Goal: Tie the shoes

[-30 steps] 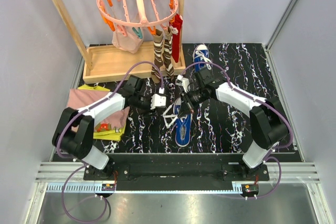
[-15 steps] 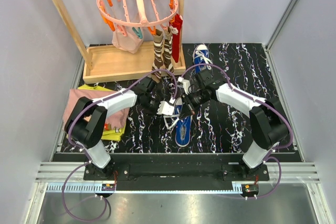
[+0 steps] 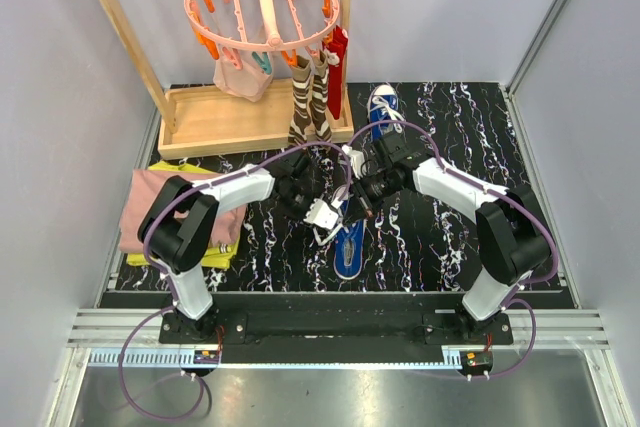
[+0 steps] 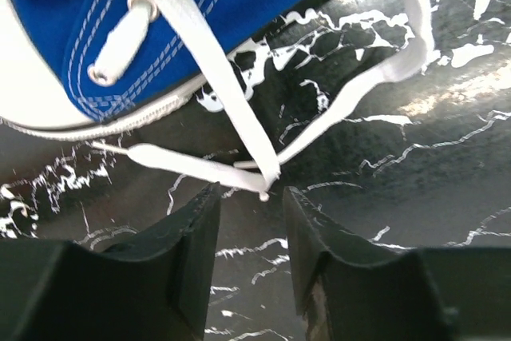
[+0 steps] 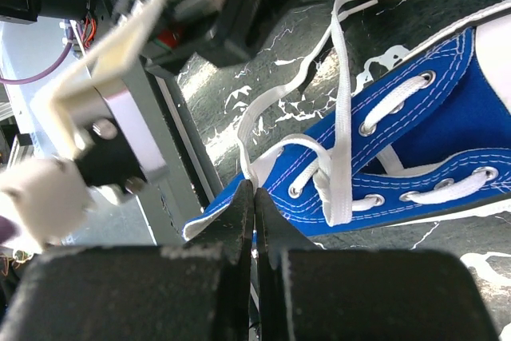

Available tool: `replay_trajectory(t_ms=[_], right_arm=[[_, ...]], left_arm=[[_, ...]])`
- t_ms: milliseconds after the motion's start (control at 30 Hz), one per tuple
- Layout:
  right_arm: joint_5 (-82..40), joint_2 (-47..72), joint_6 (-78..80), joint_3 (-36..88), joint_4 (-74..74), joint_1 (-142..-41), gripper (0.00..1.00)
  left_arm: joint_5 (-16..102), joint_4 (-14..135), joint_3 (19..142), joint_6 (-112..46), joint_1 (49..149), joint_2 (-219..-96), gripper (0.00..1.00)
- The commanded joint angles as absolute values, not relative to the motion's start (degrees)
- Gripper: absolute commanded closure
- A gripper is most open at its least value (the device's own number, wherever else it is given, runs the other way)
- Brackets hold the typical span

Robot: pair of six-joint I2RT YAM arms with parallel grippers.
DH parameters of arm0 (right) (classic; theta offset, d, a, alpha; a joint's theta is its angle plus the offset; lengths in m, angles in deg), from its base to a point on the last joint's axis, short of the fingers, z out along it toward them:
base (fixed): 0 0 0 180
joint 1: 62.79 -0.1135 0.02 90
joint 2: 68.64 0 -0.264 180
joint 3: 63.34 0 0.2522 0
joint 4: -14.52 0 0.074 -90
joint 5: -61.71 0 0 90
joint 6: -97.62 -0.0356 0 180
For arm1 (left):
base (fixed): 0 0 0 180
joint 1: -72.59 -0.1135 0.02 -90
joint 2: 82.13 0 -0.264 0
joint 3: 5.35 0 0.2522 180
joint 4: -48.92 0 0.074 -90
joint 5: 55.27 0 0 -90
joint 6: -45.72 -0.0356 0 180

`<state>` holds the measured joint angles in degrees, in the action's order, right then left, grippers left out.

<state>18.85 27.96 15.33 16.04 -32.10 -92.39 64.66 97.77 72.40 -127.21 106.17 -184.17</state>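
One blue shoe [image 3: 349, 242] lies mid-mat, its heel toward the arms; it also shows in the left wrist view [image 4: 160, 21] and the right wrist view [image 5: 431, 125]. The second shoe [image 3: 383, 107] lies at the back by the rack. My left gripper [image 3: 325, 215] is open just left of the near shoe. In its wrist view the gripper [image 4: 249, 197] has a loose white lace end [image 4: 239, 129] lying at its fingertips, not clamped. My right gripper [image 3: 356, 197], seen also in its own view [image 5: 255, 188], is shut on another white lace strand [image 5: 259, 145] above the shoe's eyelets.
A wooden rack [image 3: 245, 117] with a pink round peg hanger [image 3: 262, 2] and hanging socks [image 3: 315, 92] stands at the back left. Folded pink and yellow cloths [image 3: 165, 207] lie on the left. The left arm's wrist [image 5: 112, 117] is close to my right gripper.
My left gripper has moved down a little at the near shoe's laces. My right gripper has stayed in place, shut on its lace.
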Motion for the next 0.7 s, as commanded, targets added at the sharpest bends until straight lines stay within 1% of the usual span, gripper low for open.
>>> replay_trajectory(t_ms=[0, 100, 200, 267, 300, 367, 400, 467, 667], right_arm=[[18.91, 27.07, 16.41, 16.42, -32.20, -91.79, 1.00], [18.91, 27.07, 16.50, 16.42, -32.20, -91.70, 1.00], [18.82, 27.16, 16.50, 16.51, -32.29, -91.53, 1.00], [18.82, 27.16, 16.59, 16.42, -32.20, -91.61, 1.00], [18.82, 27.16, 16.59, 16.51, -32.20, -91.61, 1.00], [18.56, 27.16, 16.76, 16.42, -32.20, -91.61, 1.00], [18.47, 27.33, 16.85, 16.42, -32.11, -91.61, 1.00], [18.12, 27.33, 16.85, 16.42, -32.11, -91.53, 1.00], [17.07, 27.34, 16.41, 16.51, -32.03, -91.35, 1.00]], left_arm=[[62.68, 98.80, 75.29, -130.41, 107.30, -185.75, 0.62], [62.68, 99.77, 75.90, -131.46, 107.30, -186.28, 0.68], [62.94, 101.61, 75.56, -133.74, 107.30, -186.02, 0.70], [62.68, 101.97, 75.03, -135.06, 107.48, -185.84, 0.73], [62.68, 102.14, 74.68, -135.33, 107.39, -185.67, 0.78], [62.15, 103.45, 74.94, -135.68, 107.48, -185.75, 0.84], [61.89, 104.25, 75.55, -135.68, 107.39, -186.01, 0.92], [61.80, 105.75, 75.91, -135.33, 106.96, -184.97, 1.00], [63.90, 107.85, 75.29, -132.00, 106.16, -177.77, 1.00]])
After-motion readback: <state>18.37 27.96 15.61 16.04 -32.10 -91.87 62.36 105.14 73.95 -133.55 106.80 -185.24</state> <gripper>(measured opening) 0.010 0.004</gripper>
